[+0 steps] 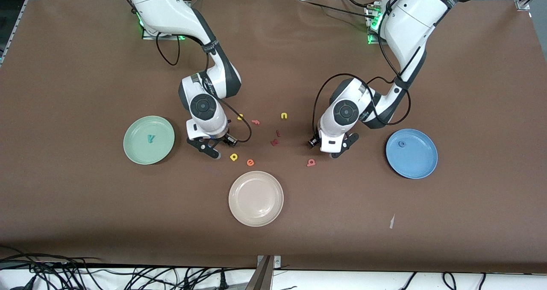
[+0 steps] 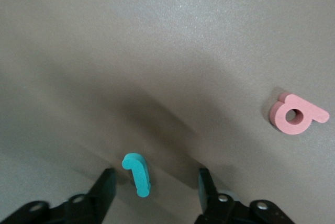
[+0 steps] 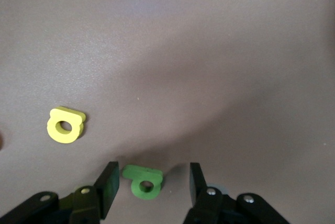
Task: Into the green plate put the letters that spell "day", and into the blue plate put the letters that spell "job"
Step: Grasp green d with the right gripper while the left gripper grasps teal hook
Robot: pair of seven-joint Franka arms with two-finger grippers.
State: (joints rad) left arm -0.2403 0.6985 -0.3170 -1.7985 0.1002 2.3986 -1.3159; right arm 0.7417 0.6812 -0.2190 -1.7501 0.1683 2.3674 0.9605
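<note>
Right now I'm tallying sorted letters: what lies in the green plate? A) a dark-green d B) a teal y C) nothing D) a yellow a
B: the front view shows a single teal y lying in the green plate, while the dark-green d lies on the table between the right end effector fingers.

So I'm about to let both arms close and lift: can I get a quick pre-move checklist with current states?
1. Teal j between left end effector fingers, fingers apart: ok.
2. Green d between right end effector fingers, fingers apart: ok.
3. Fingers touching either letter: no.
4. Salmon b outside the left fingers: ok.
5. Yellow a outside the right fingers: ok.
6. Green plate holds y, blue plate holds o: ok.
</note>
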